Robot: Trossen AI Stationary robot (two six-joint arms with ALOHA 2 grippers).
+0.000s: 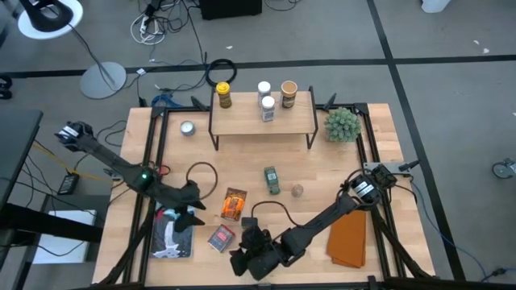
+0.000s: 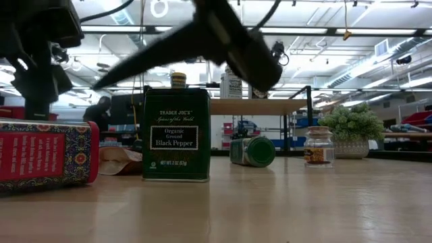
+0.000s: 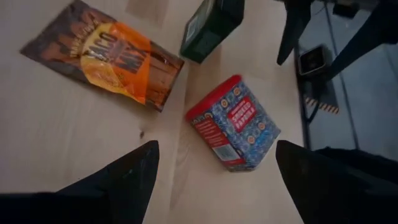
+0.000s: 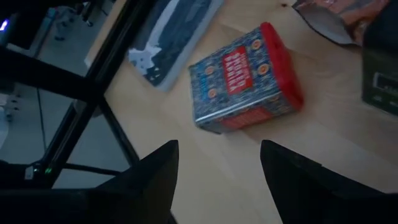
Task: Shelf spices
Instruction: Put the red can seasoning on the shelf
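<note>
1. I see a spiky green plant (image 1: pixel 342 124) at the far right corner of the wooden tabletop (image 1: pixel 322 173).
2. A flat round silver tin (image 1: pixel 188 127) sits near the far left corner.
3. An orange-brown flat piece (image 1: pixel 349 239) lies at the near right edge.
4. A black-and-white flat sheet or booklet (image 1: pixel 172 235) lies near the near left edge; I cannot tell which it is.
5. A coil of black cable (image 1: pixel 220 72) lies on the floor beyond the table.
6. A white round lamp base (image 1: pixel 103 79) stands on the floor, far left.
</note>
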